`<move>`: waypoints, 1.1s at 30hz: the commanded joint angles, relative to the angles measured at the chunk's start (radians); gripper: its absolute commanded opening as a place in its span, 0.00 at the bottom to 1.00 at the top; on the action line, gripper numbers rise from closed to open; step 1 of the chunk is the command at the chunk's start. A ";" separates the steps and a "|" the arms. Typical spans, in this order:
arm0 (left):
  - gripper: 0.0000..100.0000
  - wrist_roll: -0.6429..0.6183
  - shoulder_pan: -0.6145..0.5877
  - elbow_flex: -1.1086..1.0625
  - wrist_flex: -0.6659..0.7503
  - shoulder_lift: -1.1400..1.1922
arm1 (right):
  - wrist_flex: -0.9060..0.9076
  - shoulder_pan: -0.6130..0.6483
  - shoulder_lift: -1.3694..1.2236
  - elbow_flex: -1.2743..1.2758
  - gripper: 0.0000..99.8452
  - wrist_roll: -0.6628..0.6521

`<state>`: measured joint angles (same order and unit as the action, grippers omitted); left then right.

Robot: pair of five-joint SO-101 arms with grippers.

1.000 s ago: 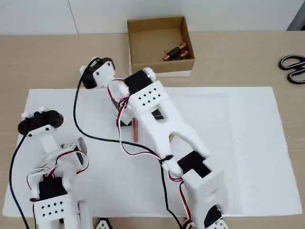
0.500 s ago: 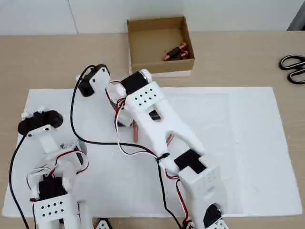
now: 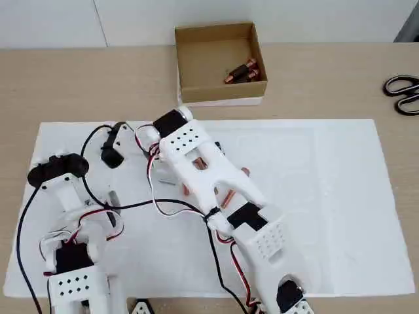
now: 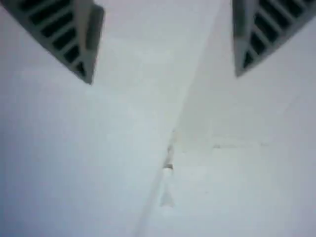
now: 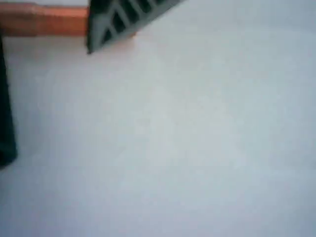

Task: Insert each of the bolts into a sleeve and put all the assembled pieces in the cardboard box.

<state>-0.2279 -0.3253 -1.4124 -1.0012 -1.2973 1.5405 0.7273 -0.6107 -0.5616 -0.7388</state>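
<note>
Farthest from the cardboard box [image 3: 222,88], the left gripper [image 4: 163,76] hangs empty over the mat [image 3: 327,196], jaws apart. Nearer the box, the right gripper [image 3: 169,176] sits at a copper sleeve [image 5: 44,24]; whether it grips, I cannot tell. Probably sleeve pickup: next needs a firm, level hold. Finished pieces [image 3: 241,70] lie inside the box.

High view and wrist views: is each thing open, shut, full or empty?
cardboard box: open on top, assembled pieces inside.
left gripper: open, holding nothing.
copper sleeve: lying flat on the white mat.
</note>
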 commanded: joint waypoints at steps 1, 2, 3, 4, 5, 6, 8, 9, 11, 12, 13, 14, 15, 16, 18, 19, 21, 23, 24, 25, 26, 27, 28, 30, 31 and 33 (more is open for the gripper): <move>0.18 0.002 -0.003 0.005 0.029 -0.015 | -0.051 0.012 -0.012 -0.043 0.30 -0.018; 0.18 0.002 -0.002 0.005 0.029 -0.015 | -0.067 0.012 -0.024 -0.043 0.30 -0.018; 0.18 0.002 -0.002 0.005 0.029 -0.015 | -0.077 0.013 -0.038 -0.043 0.30 -0.018; 0.18 0.002 -0.002 0.005 0.029 -0.015 | -0.084 0.015 -0.053 -0.043 0.30 -0.018; 0.18 0.002 -0.002 0.005 0.029 -0.015 | -0.091 0.015 -0.067 -0.043 0.30 -0.018; 0.18 0.002 -0.002 0.005 0.029 -0.015 | -0.101 0.015 -0.081 -0.043 0.30 -0.018; 0.18 0.002 -0.002 0.004 0.029 -0.015 | -0.122 0.015 -0.104 -0.043 0.30 -0.018; 0.18 0.002 -0.002 0.004 0.029 -0.015 | -0.136 0.013 -0.116 -0.043 0.30 -0.018; 0.18 0.002 0.000 0.004 0.029 -0.015 | -0.153 0.013 -0.137 -0.043 0.30 -0.018; 0.18 0.002 0.000 0.004 0.029 -0.015 | -0.154 0.013 -0.147 -0.043 0.30 -0.018; 0.18 0.002 0.000 0.004 0.029 -0.015 | -0.154 0.013 -0.156 -0.044 0.30 -0.018; 0.18 0.002 0.000 0.004 0.029 -0.015 | -0.153 0.013 -0.166 -0.049 0.30 -0.018; 0.18 0.002 0.000 0.004 0.029 -0.015 | -0.153 0.012 -0.177 -0.055 0.30 -0.018; 0.18 0.002 0.000 0.004 0.029 -0.015 | -0.153 0.010 -0.186 -0.060 0.29 -0.018; 0.18 0.002 0.002 0.004 0.029 -0.015 | -0.150 0.008 -0.202 -0.068 0.25 -0.018; 0.18 0.002 0.002 0.004 0.029 -0.015 | -0.151 0.008 -0.206 -0.071 0.21 -0.017; 0.18 0.002 0.002 0.004 0.029 -0.015 | -0.159 0.008 -0.208 -0.071 0.12 -0.014; 0.18 0.002 0.000 0.004 0.028 -0.015 | -0.176 0.001 -0.211 -0.071 0.07 -0.012; 0.18 0.002 -0.002 0.004 0.028 -0.015 | -0.182 -0.004 -0.211 -0.071 0.05 -0.012; 0.18 0.002 -0.002 0.004 0.028 -0.015 | -0.186 -0.010 -0.211 -0.071 0.05 -0.012; 0.18 0.002 -0.002 0.004 0.028 -0.015 | -0.188 -0.016 -0.211 -0.071 0.05 -0.012; 0.18 0.002 -0.002 0.004 0.028 -0.015 | -0.188 -0.019 -0.211 -0.071 0.04 -0.012; 0.18 0.002 -0.002 0.004 0.028 -0.015 | -0.186 -0.025 -0.211 -0.071 0.04 -0.012; 0.18 0.002 -0.002 0.004 0.028 -0.015 | -0.183 -0.036 -0.211 -0.071 0.04 -0.011; 0.18 0.002 -0.002 0.004 0.028 -0.015 | -0.183 -0.041 -0.211 -0.071 0.04 -0.011; 0.18 0.002 -0.002 0.004 0.028 -0.015 | -0.182 -0.051 -0.206 -0.071 0.04 -0.003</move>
<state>-0.2279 -0.3253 -1.4124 -0.9981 -1.2973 1.3871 0.6981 -0.8040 -0.6229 -0.7541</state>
